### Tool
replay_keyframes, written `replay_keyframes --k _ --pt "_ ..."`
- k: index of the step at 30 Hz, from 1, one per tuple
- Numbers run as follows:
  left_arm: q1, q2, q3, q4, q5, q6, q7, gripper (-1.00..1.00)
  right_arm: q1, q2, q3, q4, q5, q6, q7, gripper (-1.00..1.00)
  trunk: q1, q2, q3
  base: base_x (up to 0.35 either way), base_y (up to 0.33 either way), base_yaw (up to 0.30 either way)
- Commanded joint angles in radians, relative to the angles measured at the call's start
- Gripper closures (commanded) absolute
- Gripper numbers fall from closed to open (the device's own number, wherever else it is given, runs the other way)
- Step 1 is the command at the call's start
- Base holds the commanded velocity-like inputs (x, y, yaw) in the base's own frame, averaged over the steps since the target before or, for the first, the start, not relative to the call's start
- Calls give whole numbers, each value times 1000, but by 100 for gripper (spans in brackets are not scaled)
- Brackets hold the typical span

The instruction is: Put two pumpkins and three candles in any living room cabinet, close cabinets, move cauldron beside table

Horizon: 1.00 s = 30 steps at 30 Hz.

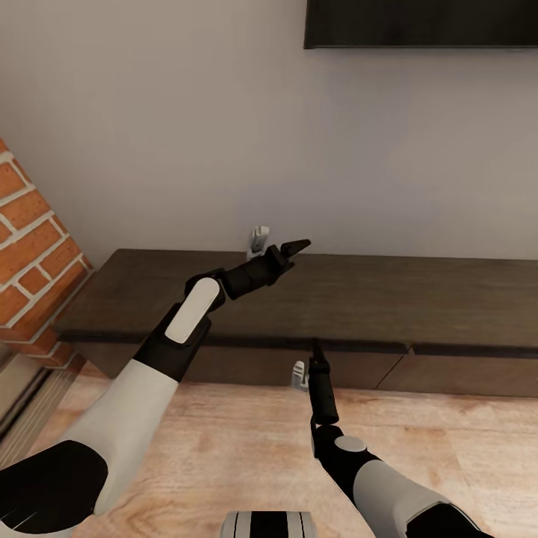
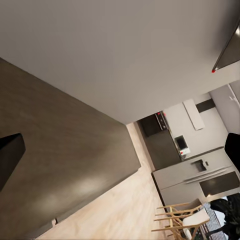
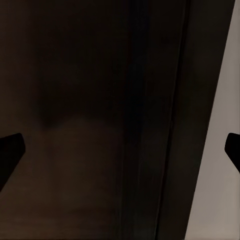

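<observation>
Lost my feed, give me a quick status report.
Left gripper open, empty, above the cabinet top. Right gripper open, empty, at the cabinet's front edge. Fronts look shut. Nothing in the way.

Cabinet [image 1: 388,299]: dark matt wood grain, faint sheen on top. Floor [image 1: 224,448]: pale smooth wood planks. Brick pillar [image 1: 30,246]: rough red.

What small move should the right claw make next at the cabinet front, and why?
Probably ease the right claw forward under the cabinet's top lip: it sits open against the dark front, the fronts look shut, and no handle shows.
</observation>
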Motion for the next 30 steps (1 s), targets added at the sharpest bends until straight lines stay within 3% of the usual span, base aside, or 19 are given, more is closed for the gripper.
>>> replay_keyframes --k 1,19,20,30 --pt "0 0 0 -1 0 0 0 -100 0 0 0 0 0 0 0 -100 0 0 0 47 -39 0" --pt "0 0 -2 -6 1 0 -1 -100 0 0 0 0 -1 -1 1 -100 0 0 0 7 -7 0" --pt "0 0 -2 -6 1 0 -1 -100 0 0 0 0 -1 -2 1 100 0 0 0 24 -31 0" --pt "0 0 -1 -6 1 1 -1 -100 -1 0 0 0 -3 -3 0 100 0 0 0 2 -3 0"
